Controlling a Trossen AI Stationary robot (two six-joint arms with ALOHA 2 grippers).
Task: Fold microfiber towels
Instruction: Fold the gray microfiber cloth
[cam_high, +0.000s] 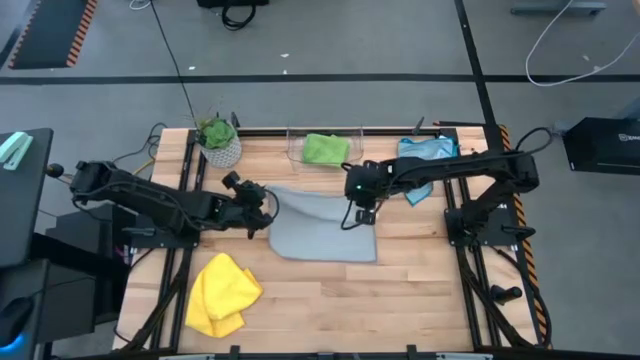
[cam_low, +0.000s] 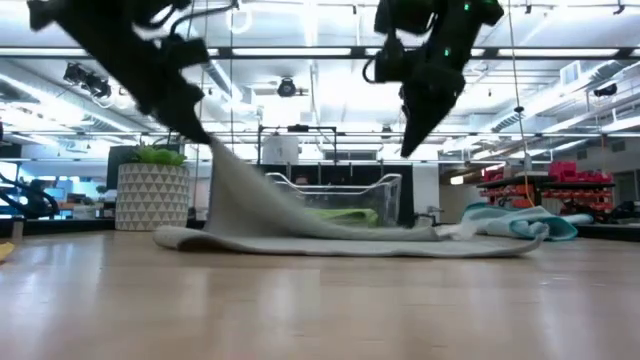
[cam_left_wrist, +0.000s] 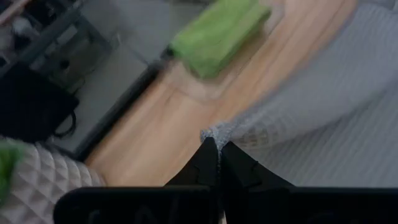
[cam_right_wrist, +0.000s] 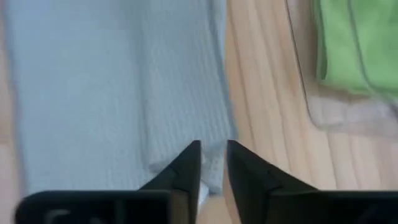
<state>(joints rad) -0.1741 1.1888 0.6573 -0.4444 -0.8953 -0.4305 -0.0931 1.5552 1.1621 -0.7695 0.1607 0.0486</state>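
Dark fingers of the left gripper (cam_left_wrist: 214, 155) fill the near edge of the left wrist view, pressed together on a corner of the pale grey towel (cam_high: 322, 226), which they lift off the wooden table (cam_high: 420, 290). From that pinch the cloth slopes down and away toward the right gripper (cam_high: 360, 213), the rest lying flat on the table. The grey towel sits just in front of the clear plastic bin (cam_high: 296, 150), which holds the green towel (cam_high: 325, 148).

The right gripper hangs above the grey towel's far side edge, its fingers a little apart with nothing between them; the cloth's edge lies just below the tips. So the left arm has its corner, and the right is the nearer arm for the opposite one. My judgement is that the fold runs along the towel's axis between the two grippers, and the right must drop and close before both can carry the edge over.

Beside the bin on the right arm's side lies the light blue towel (cam_high: 425, 160); the yellow towel (cam_high: 222, 293) lies crumpled well away from it, near the table's front edge.
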